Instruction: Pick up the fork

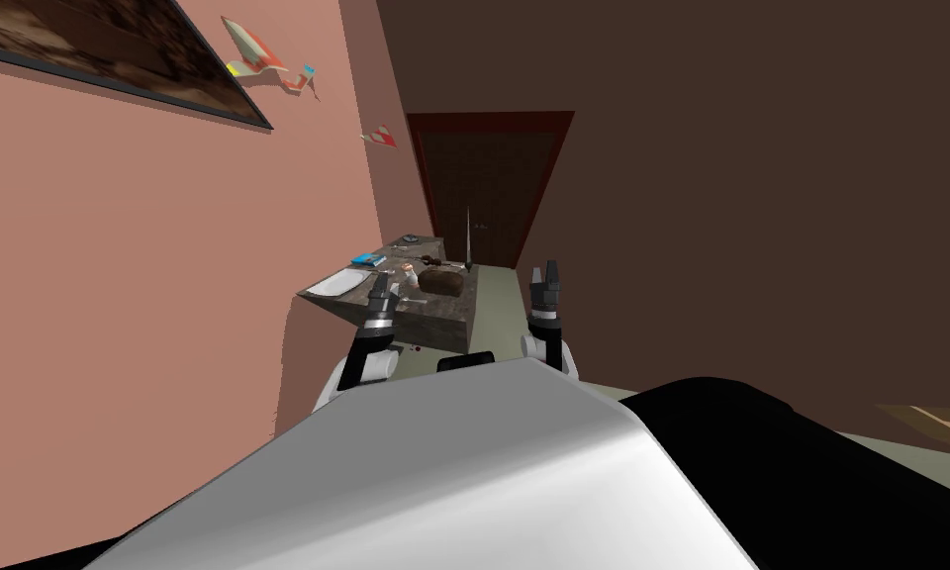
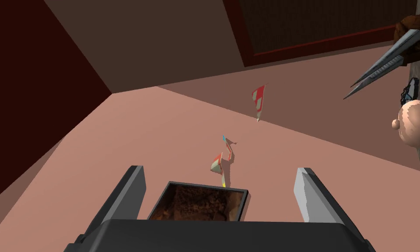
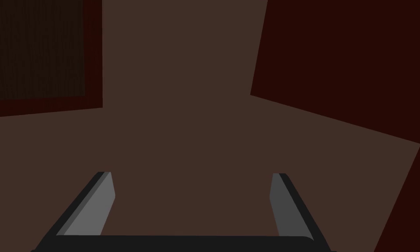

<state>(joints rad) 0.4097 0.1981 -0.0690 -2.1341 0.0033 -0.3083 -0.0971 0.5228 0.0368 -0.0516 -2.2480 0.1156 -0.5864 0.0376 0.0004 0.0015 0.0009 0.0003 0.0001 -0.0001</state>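
Observation:
A small dark table (image 1: 443,322) stands against the pink wall ahead of me. Near its far right edge a thin grey pointed piece (image 1: 470,237) stands up; it looks like a long-pointed tool, not the fork. In the left wrist view it appears as two long grey prongs (image 2: 379,65), off to one side of my fingers and well apart from them. My left gripper (image 1: 379,287) hangs over the table's near part, open (image 2: 220,183) and holding nothing. To the right of the table, over the floor, my right gripper (image 1: 545,277) is open (image 3: 191,192) and holding nothing.
On the table lie a white dish (image 1: 332,284), a blue flat thing (image 1: 367,259), a brown lump (image 1: 441,282) and a peach round thing (image 2: 414,120). A dark red door (image 1: 483,188) is behind the table. Pale floor (image 1: 498,307) runs along its right side.

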